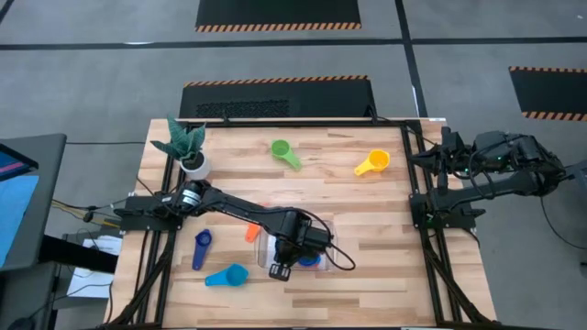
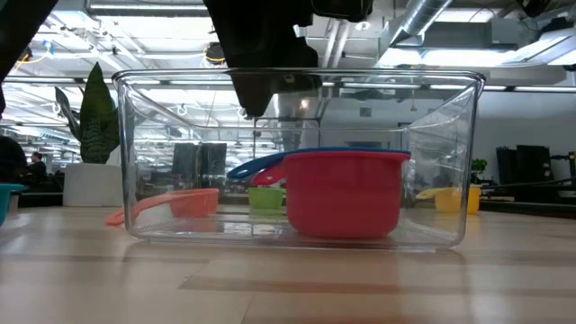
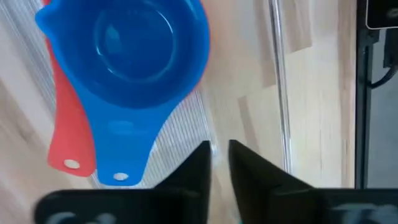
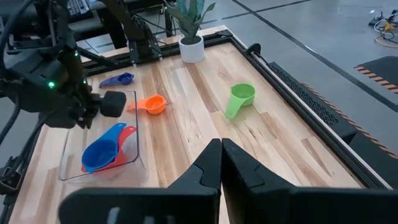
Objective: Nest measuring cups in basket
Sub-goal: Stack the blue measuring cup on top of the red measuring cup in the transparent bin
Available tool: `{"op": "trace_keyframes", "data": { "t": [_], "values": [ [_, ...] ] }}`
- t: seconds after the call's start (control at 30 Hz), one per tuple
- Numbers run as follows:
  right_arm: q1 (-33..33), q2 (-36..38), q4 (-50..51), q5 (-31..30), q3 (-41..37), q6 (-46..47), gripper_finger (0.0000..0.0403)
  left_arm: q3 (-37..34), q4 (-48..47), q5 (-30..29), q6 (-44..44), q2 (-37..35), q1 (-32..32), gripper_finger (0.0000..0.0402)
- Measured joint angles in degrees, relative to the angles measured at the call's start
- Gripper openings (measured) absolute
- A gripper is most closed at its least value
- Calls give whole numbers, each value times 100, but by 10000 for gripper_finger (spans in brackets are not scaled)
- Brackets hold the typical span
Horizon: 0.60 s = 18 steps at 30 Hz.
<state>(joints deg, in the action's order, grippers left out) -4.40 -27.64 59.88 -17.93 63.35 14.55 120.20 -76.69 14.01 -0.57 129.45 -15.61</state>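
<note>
Two matte black jointed robot arms, the left arm (image 1: 240, 213) with a silver round joint cap near its base and thin black cables looping off its wrist, small green indicator light on its housing, right arm (image 1: 486, 170) bulky black with cable bundles, blunt black wedge-shaped jaws

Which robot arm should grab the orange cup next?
The left, probably. Its claw hangs over the basket, with the orange cup just beside it. The right claw is parked over the table's right edge.

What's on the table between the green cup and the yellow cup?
Nothing: in the high view only bare wood lies between the green cup and the yellow cup.
</note>
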Motion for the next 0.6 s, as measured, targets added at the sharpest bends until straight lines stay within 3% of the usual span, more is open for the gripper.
{"op": "trace_keyframes", "data": {
  "t": [0.1, 0.6],
  "values": [
    [0, 1, -4, 0, 0, 2, 26, 0, -30, -56, 90, 0, 7, 5],
    [0, 0, -7, -2, 0, 57, 26, -210, -208, -286, 442, -49, 8, 0]
  ]
}}
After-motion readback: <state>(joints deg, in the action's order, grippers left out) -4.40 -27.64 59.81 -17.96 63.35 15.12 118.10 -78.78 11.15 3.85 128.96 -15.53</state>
